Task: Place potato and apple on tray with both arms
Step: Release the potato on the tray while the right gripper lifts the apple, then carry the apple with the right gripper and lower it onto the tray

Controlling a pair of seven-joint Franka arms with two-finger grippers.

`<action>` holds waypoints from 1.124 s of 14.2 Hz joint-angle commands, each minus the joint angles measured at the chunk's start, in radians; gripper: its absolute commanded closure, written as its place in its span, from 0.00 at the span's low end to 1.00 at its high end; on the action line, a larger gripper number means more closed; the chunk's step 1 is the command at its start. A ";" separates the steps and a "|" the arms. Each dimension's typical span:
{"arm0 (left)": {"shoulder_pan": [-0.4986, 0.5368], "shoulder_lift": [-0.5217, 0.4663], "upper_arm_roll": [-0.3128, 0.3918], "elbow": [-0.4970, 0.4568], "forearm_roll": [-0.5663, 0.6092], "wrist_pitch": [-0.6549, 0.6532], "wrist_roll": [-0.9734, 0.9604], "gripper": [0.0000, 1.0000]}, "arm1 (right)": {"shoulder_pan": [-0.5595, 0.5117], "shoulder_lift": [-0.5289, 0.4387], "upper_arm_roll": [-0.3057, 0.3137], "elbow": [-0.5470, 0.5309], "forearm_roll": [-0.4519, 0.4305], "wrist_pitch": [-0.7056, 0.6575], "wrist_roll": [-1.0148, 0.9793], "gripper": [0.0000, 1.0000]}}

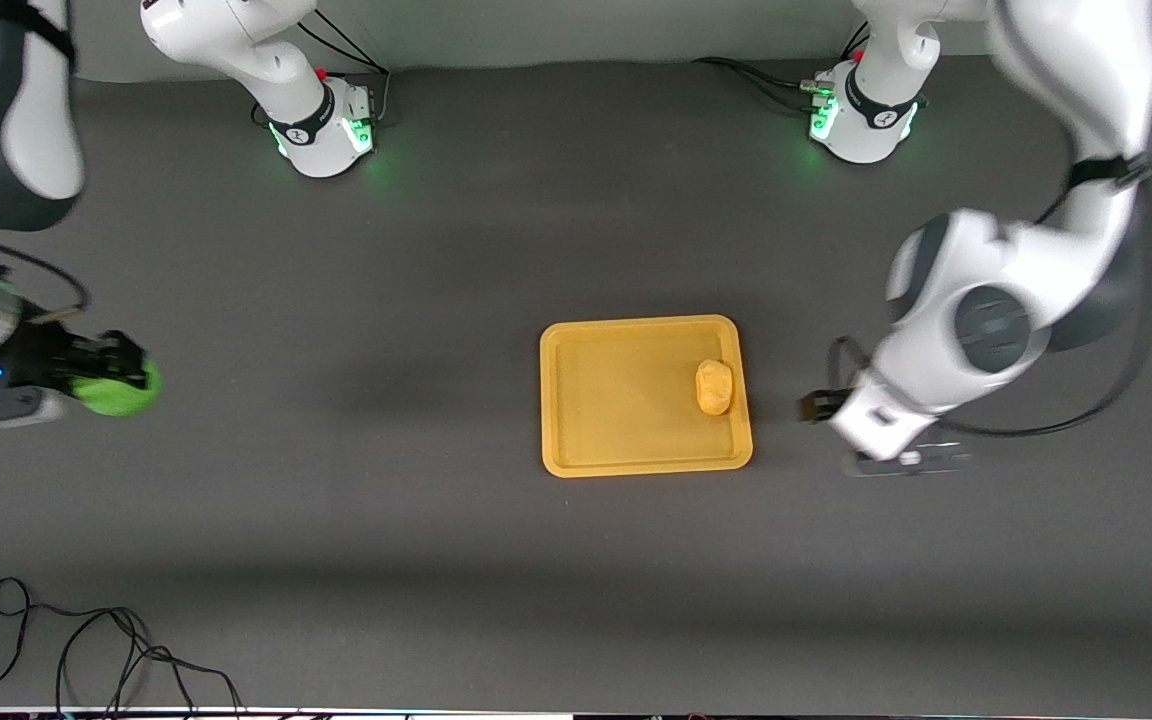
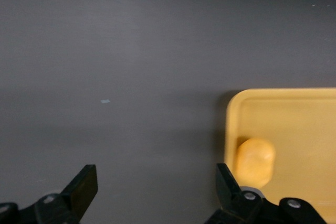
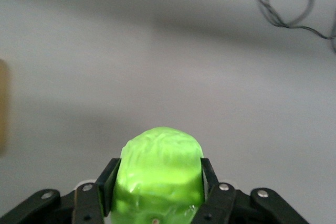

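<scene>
Yellow-orange tray [image 1: 636, 450] mid-table, potato [image 1: 714, 387] lying in it by the rim toward the left arm's end. Left gripper [image 2: 152, 192] over bare table just beside the tray, fingers spread wide, empty. Right gripper [image 3: 157, 187] clamped on green apple [image 1: 121, 392], above the table's right-arm end.

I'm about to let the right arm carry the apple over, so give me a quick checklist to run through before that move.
1. Apple gripped: ok, the right gripper has a finger on each side of it.
2. Potato already on the tray: ok, it lies near the edge toward the left arm's end.
3. Free room on the tray for the apple: ok, most of its floor is bare.
4. Left gripper out of the way: ok, open, empty, over the table beside the tray.
5. Path from the right arm's end to the tray: ok, only bare table shows.
6. Apple lifted off the table: ok, it is held well above the table.
</scene>
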 commanded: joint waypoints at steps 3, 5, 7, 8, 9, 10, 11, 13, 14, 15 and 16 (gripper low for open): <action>0.089 -0.209 -0.008 -0.097 0.015 -0.090 0.239 0.00 | 0.165 0.146 -0.013 0.171 0.042 -0.022 0.281 0.78; 0.135 -0.237 -0.008 -0.097 0.015 -0.119 0.322 0.00 | 0.252 0.200 -0.013 0.223 0.042 -0.022 0.429 0.78; 0.158 -0.237 -0.008 -0.091 0.017 -0.110 0.337 0.00 | 0.372 0.278 -0.008 0.287 0.062 -0.022 0.631 0.78; 0.178 -0.239 -0.005 -0.088 0.017 -0.104 0.348 0.00 | 0.406 0.315 0.006 0.327 0.092 -0.022 0.730 0.78; 0.181 -0.237 -0.004 -0.080 0.008 -0.102 0.356 0.00 | 0.426 0.352 0.045 0.373 0.106 -0.019 0.828 0.78; 0.183 -0.234 -0.002 -0.079 0.002 -0.099 0.356 0.00 | 0.432 0.393 0.100 0.422 0.106 -0.013 0.908 0.78; 0.193 -0.231 -0.002 -0.080 0.003 -0.099 0.356 0.00 | 0.434 0.439 0.154 0.479 0.106 -0.008 0.975 0.78; 0.233 -0.231 -0.003 -0.076 0.003 -0.098 0.408 0.00 | 0.434 0.510 0.225 0.545 0.106 0.018 1.025 0.78; 0.248 -0.231 -0.002 -0.074 0.002 -0.098 0.451 0.00 | 0.434 0.528 0.257 0.544 0.106 0.051 1.039 0.78; 0.256 -0.231 -0.002 -0.071 0.003 -0.101 0.469 0.00 | 0.434 0.562 0.277 0.544 0.106 0.080 1.042 0.78; 0.247 -0.233 0.022 -0.056 0.002 -0.122 0.492 0.00 | 0.438 0.599 0.280 0.544 0.106 0.108 1.042 0.78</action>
